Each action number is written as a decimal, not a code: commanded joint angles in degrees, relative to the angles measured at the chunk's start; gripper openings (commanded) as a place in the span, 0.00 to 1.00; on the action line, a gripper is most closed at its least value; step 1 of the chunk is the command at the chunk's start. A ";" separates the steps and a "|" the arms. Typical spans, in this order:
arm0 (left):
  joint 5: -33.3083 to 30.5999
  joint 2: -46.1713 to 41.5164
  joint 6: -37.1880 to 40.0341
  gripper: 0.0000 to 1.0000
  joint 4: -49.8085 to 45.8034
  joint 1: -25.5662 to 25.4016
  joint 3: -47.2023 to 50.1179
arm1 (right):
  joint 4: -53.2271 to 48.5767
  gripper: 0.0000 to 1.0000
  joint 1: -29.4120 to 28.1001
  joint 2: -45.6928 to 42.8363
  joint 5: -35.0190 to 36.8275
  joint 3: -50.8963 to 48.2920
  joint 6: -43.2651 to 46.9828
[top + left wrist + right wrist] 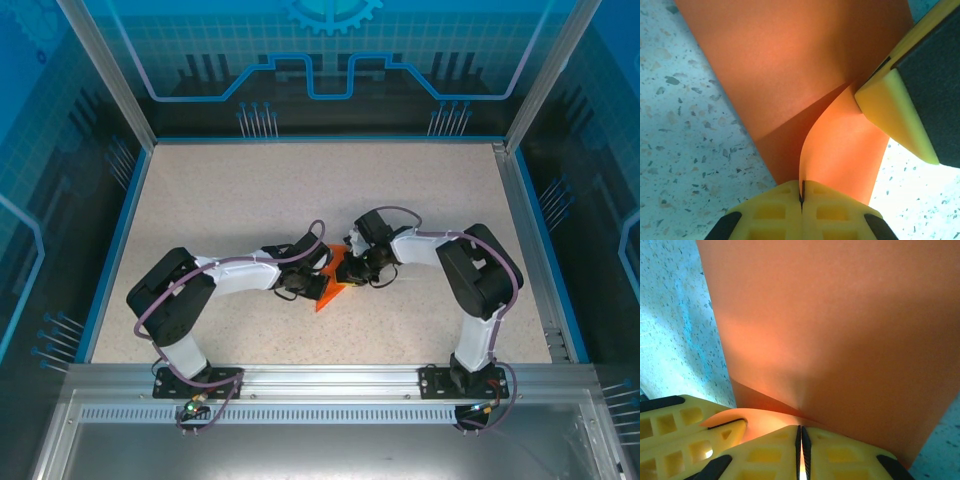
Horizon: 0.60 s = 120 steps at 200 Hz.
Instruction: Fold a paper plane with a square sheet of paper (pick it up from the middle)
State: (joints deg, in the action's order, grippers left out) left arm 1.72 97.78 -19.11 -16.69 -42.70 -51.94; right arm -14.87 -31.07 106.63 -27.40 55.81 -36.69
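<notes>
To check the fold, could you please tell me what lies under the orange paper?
The thin orange folded paper lies over the speckled beige tabletop, visible along its edges. Beneath its lifted flap, a shadowed lower paper layer shows. The tabletop underneath is covered.

Open table (250, 200) all around paper (335, 285)

Sheet of paper (328, 292) midway on the worktop (250, 200); left claw (801, 194) at its left side, right claw (801, 435) close by on its right.
</notes>
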 commanded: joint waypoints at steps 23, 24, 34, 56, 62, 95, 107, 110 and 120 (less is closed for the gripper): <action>-1.28 1.01 0.66 0.04 -2.44 0.44 0.23 | -0.16 0.15 1.02 -1.88 -0.52 -0.87 -0.84; -1.28 1.01 0.66 0.04 -2.46 0.43 0.24 | -0.12 0.15 1.06 -2.01 -0.67 -0.83 -0.84; -1.25 0.92 0.61 0.04 -2.47 0.48 0.27 | 0.01 0.15 1.41 -2.94 -1.60 -0.32 -0.93; -1.16 1.10 0.66 0.04 -2.63 0.43 -0.02 | -0.47 0.15 2.34 -3.24 -1.79 0.68 -0.26; -1.11 1.24 0.82 0.04 -2.59 0.45 -0.09 | -0.64 0.15 2.70 -2.80 -1.57 0.72 0.06; -1.25 1.11 0.83 0.04 -2.85 0.44 -0.27 | 0.67 0.14 4.07 -0.10 -0.22 -1.97 0.52; -1.25 1.08 0.83 0.04 -2.90 0.46 -0.09 | 0.72 0.13 4.09 1.22 0.41 -2.77 1.04; -1.27 1.10 0.83 0.04 -2.91 0.49 -0.11 | 0.68 0.13 4.13 1.44 0.77 -3.00 1.08; -1.26 1.10 0.84 0.04 -2.91 0.42 0.00 | 0.24 0.13 4.15 2.31 1.97 -3.63 1.05</action>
State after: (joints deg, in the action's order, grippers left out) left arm 1.69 97.78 -19.11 -16.73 -42.70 -51.94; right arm -13.65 -27.66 105.89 -27.88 54.46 -36.84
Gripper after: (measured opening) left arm 0.046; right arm 0.132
